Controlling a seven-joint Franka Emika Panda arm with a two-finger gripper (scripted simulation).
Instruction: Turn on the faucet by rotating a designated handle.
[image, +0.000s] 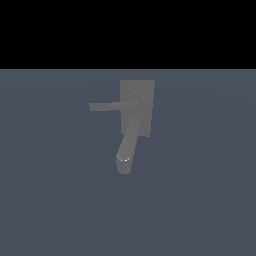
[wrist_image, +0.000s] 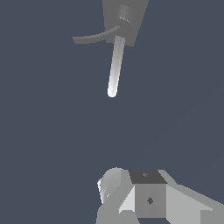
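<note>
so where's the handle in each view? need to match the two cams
Exterior view: the handle is the thin bar running from the hub on the block body toward the exterior view's left, above the thick spout.
Wrist view: the handle is the thin, slightly curved bar leaving the hub sideways, crosswise to the bright spout.
Shared landmark: the rectangular block body, where both bars meet.

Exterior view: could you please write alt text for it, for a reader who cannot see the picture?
A matte grey faucet sits on a flat blue-grey surface under a black band. Its thin handle reaches from the block's round hub toward the exterior view's left, and its thick curved spout runs toward the camera. No robot arm or claw appears.
</note>
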